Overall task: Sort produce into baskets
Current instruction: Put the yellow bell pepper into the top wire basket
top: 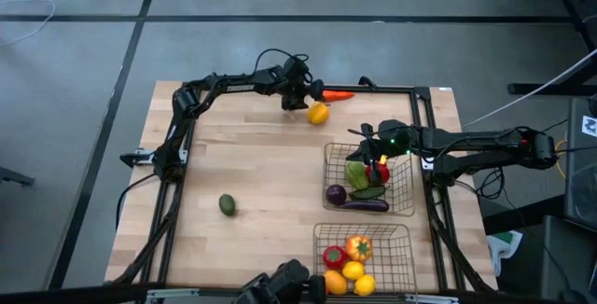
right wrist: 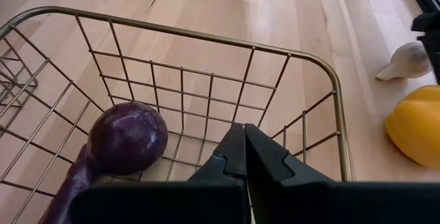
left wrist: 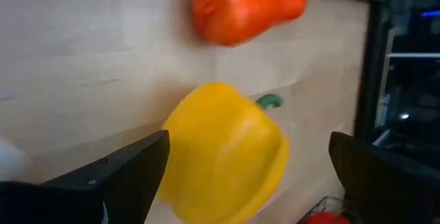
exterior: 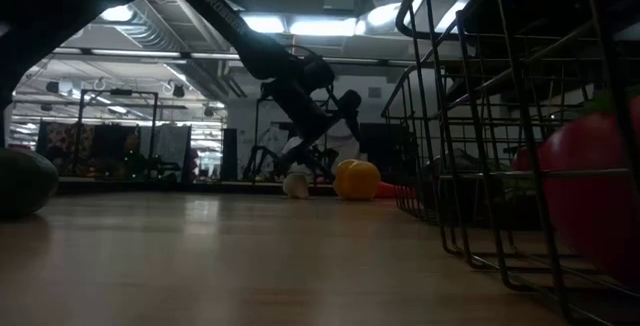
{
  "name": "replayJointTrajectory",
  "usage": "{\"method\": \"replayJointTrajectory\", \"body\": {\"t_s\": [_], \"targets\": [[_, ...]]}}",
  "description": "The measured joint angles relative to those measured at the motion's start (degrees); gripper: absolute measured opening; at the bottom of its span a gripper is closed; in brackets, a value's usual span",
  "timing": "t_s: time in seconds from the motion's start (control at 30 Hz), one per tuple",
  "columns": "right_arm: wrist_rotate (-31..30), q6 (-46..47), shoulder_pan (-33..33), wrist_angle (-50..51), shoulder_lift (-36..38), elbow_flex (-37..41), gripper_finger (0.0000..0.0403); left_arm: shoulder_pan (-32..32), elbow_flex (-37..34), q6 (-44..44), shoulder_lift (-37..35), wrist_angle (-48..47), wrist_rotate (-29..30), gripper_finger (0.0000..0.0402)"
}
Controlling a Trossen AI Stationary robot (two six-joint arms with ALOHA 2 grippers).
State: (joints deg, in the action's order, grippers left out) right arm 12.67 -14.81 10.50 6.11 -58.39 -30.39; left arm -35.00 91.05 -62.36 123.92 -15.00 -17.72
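High view: the left gripper (top: 300, 99) hovers by the yellow pepper (top: 318, 113) at the table's far edge. Left wrist view: wide-open fingers (left wrist: 117, 176) straddle it; its rounded, slick body could squirt out. Right wrist view: the right gripper (right wrist: 245, 157), closed and empty, waits over 1 basket (right wrist: 206, 42).

A yellow pepper (left wrist: 223, 155) with a green stem lies beside a carrot (left wrist: 240, 9); the eggplant (right wrist: 127, 138) is purple.

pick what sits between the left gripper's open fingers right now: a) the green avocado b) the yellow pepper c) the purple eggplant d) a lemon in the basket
b: the left wrist view shows the left gripper open, with the yellow pepper lying between its fingers on the table.
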Motion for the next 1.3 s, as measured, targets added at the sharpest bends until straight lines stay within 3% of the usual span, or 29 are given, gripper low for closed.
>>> {"method": "replayJointTrajectory", "body": {"t_s": [0.53,0.93,1.07,1.3], "targets": [[0.00,1.53,-0.01,0.02,0.00,0.00,0.0001,-0.67,0.00,4.36,-0.07,24.31,-7.09,0.0392],[-0.01,1.53,0.00,0.07,0.00,0.00,0.0001,0.19,0.00,10.59,-3.66,21.85,-14.00,0.0392],[-0.02,1.53,-0.02,0.09,-0.02,0.00,0.0001,0.33,0.00,16.91,-7.18,13.19,-10.17,0.0392],[-0.02,1.53,-0.01,0.05,-0.01,0.00,0.0001,2.73,0.00,29.36,-11.28,-2.84,6.67,0.0392]]}}
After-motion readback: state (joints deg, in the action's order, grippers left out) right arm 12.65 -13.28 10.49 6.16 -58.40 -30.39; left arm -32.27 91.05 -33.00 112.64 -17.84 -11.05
